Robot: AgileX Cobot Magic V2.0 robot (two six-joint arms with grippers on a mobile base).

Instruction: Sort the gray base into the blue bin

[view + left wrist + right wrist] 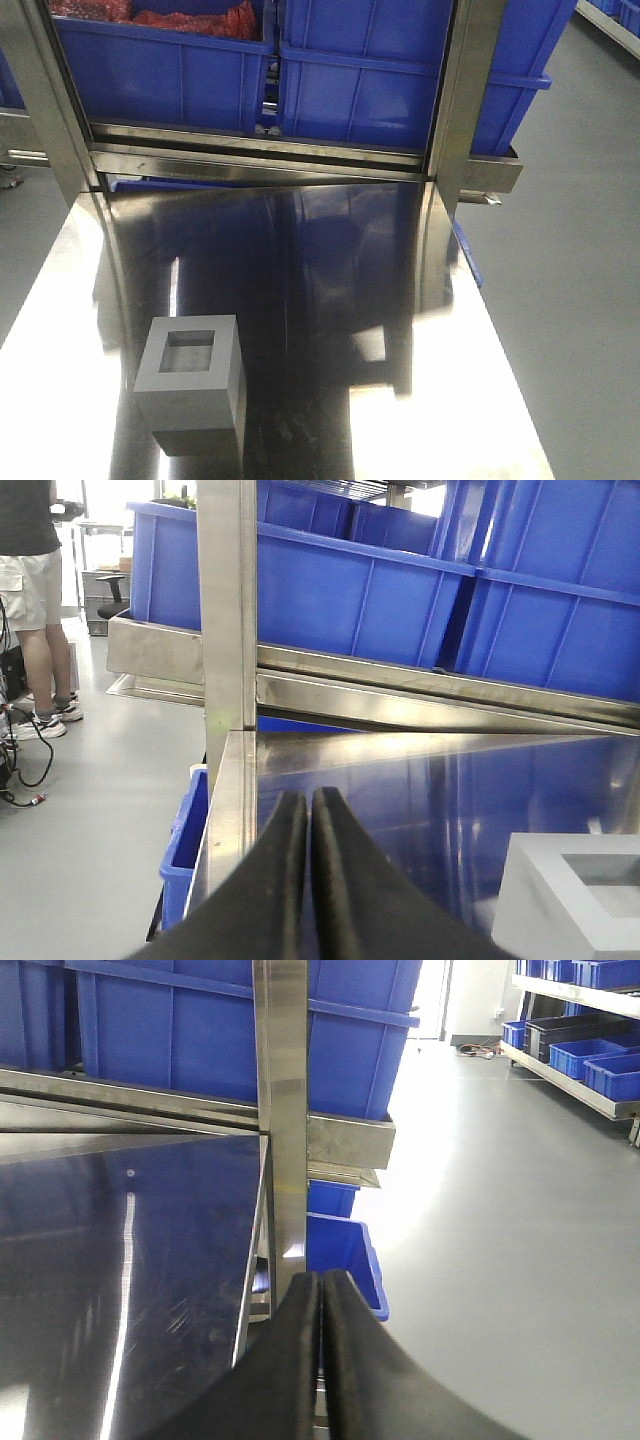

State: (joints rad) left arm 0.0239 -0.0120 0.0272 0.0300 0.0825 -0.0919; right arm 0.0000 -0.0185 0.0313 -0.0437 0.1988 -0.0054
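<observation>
The gray base [190,385] stands on the steel table [330,300] near its front left, square recess facing up. Its corner shows at the lower right of the left wrist view [570,900], just right of my left gripper [308,798]. That gripper is shut and empty, over the table's left edge. My right gripper [321,1280] is also shut and empty, at the table's right edge. One blue bin [185,830] sits low beside the table's left edge, and another blue bin [345,1250] beside the right edge. Neither gripper shows in the front view.
Blue crates [370,80] fill a steel shelf behind the table; one crate [160,80] holds red stuff. Steel posts [455,100] rise at the table's back corners. A person [35,580] stands on the floor to the left. More racks of crates [590,1055] line the far right.
</observation>
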